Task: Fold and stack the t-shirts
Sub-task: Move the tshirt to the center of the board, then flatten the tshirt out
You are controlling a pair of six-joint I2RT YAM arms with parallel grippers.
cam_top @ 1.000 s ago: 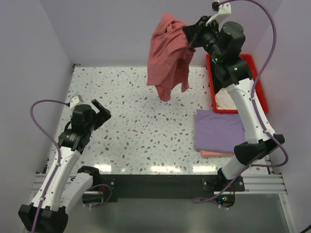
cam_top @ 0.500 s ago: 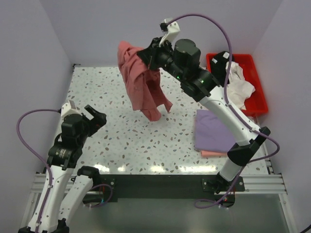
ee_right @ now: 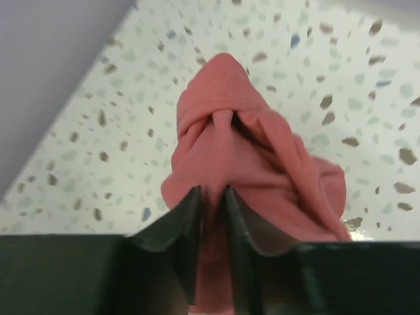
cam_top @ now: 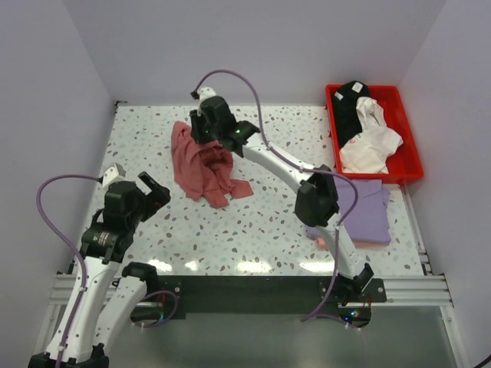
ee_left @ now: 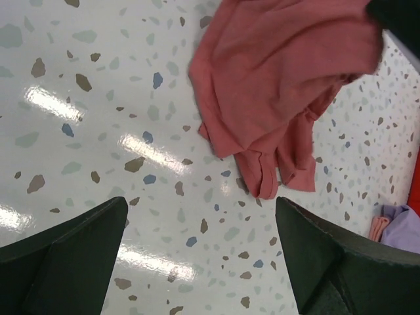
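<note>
The dusty red t-shirt point(cam_top: 203, 165) lies crumpled on the speckled table, left of centre. My right gripper point(cam_top: 201, 134) reaches far across to it and is opening to let go of a pinch of its cloth point(ee_right: 226, 151). My left gripper point(cam_top: 153, 188) is open and empty, hovering near the table left of the shirt; the shirt's hem point(ee_left: 275, 98) shows above its fingers. A folded lavender t-shirt point(cam_top: 362, 207) lies on a pale pink one point(cam_top: 349, 243) at the right. White point(cam_top: 368, 142) and black point(cam_top: 351, 103) t-shirts lie in the red tray.
The red plastic tray point(cam_top: 406, 134) stands at the back right corner. Purple walls close in the table on the left, back and right. The right arm point(cam_top: 284, 165) stretches diagonally across the table's middle.
My right gripper has swung left and down with the red shirt, from hanging high in the air to resting bunched on the table. My left gripper has shifted slightly.
</note>
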